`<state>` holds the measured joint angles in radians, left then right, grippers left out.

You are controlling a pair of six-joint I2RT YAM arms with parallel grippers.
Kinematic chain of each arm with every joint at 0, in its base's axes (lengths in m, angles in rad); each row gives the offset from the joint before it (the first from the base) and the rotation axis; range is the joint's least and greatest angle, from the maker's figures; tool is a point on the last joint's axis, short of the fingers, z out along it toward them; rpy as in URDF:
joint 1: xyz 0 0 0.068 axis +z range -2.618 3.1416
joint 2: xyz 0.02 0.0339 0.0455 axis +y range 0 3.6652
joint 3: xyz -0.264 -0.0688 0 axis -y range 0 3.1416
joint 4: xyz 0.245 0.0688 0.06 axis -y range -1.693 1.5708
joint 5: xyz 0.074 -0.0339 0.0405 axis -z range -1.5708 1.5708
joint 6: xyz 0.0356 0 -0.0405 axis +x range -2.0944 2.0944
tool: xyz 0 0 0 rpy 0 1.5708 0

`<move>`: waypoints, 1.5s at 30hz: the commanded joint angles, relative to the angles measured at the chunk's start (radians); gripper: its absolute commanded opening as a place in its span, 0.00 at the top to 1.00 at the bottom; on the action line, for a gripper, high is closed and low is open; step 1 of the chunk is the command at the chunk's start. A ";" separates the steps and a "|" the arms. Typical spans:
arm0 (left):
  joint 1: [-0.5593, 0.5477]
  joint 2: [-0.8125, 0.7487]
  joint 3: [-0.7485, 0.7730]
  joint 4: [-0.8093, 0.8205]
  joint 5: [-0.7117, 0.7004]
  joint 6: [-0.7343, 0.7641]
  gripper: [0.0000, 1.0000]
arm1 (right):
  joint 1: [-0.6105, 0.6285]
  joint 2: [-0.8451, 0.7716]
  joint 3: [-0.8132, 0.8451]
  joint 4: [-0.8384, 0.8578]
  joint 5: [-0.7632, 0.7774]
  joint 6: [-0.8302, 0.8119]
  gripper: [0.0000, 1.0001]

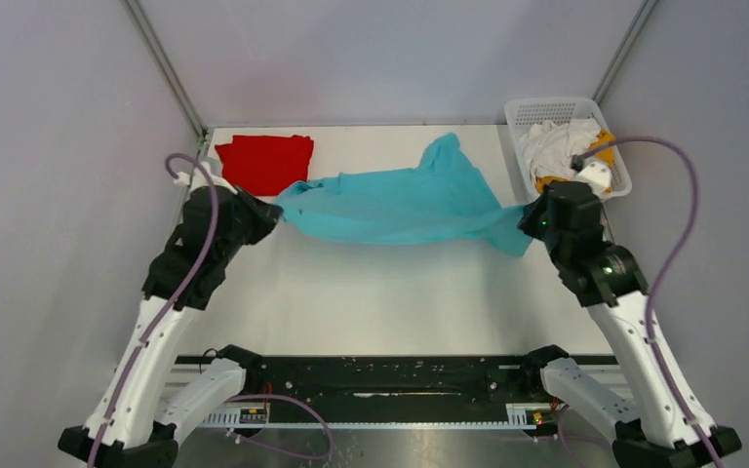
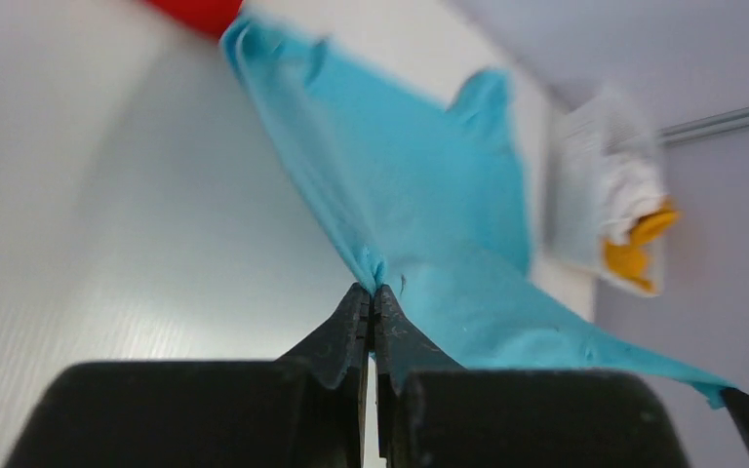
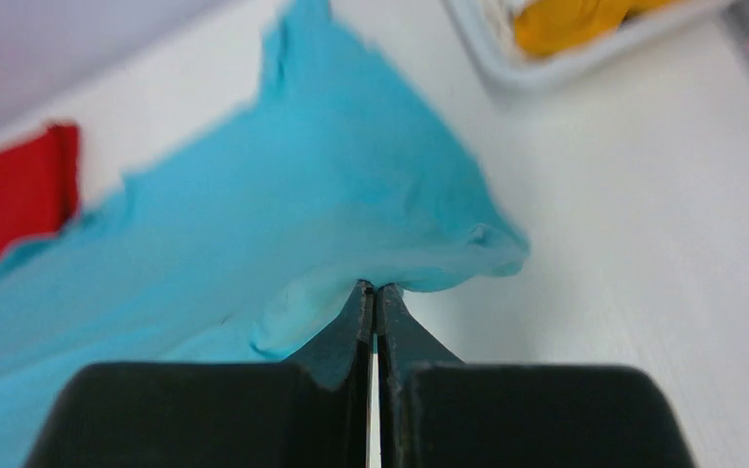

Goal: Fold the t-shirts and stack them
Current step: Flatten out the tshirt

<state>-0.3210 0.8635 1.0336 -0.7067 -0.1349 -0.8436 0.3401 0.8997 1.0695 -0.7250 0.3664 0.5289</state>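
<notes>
Shirt in blue (image 1: 400, 205) is stretched between the two arms over the table (image 1: 380, 302). The left gripper (image 2: 372, 292) pinches one end tight, and the right gripper (image 3: 374, 290) pinches the other. The red shirt (image 1: 265, 161) lies folded, far left.

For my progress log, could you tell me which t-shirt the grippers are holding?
The turquoise t-shirt, pinched by the left gripper and the right gripper; the red t-shirt lies ungripped, and the rest sit in the basket.

Bright, even light; soft shadow under blue shirt (image 1: 400, 205). Wrist pics blurry, basket (image 2: 566, 195) beyond it out of focus.
</notes>
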 commanded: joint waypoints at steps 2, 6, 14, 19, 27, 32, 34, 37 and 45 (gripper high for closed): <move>0.000 -0.061 0.236 -0.004 -0.005 0.038 1.00 | -0.001 -0.100 0.248 -0.033 0.175 -0.117 1.00; 0.000 -0.076 0.428 -0.035 -0.010 0.058 1.00 | -0.001 -0.138 0.424 -0.034 0.212 -0.177 1.00; 0.001 -0.099 0.753 -0.091 0.036 0.107 1.00 | -0.001 -0.164 0.746 -0.056 0.102 -0.291 1.00; 0.000 -0.129 0.841 -0.092 0.090 0.121 1.00 | -0.001 -0.165 0.900 -0.097 0.055 -0.350 1.00; 0.001 -0.140 0.816 -0.085 0.092 0.134 1.00 | -0.001 -0.111 0.968 -0.141 0.048 -0.406 1.00; 0.000 -0.100 0.698 -0.088 0.000 0.149 1.00 | -0.001 -0.117 0.779 -0.035 0.153 -0.425 1.00; 0.000 -0.068 0.633 -0.086 -0.059 0.155 1.00 | 0.000 -0.118 0.678 0.018 0.213 -0.424 1.00; 0.001 0.023 0.528 -0.085 -0.178 0.166 1.00 | -0.001 -0.104 0.507 0.114 0.299 -0.420 1.00; 0.062 0.451 0.345 0.048 -0.377 0.146 1.00 | -0.009 0.108 0.191 0.310 0.308 -0.371 0.98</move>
<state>-0.3088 1.1423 1.4139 -0.7464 -0.3916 -0.7063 0.3393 0.9188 1.3483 -0.5816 0.6373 0.1352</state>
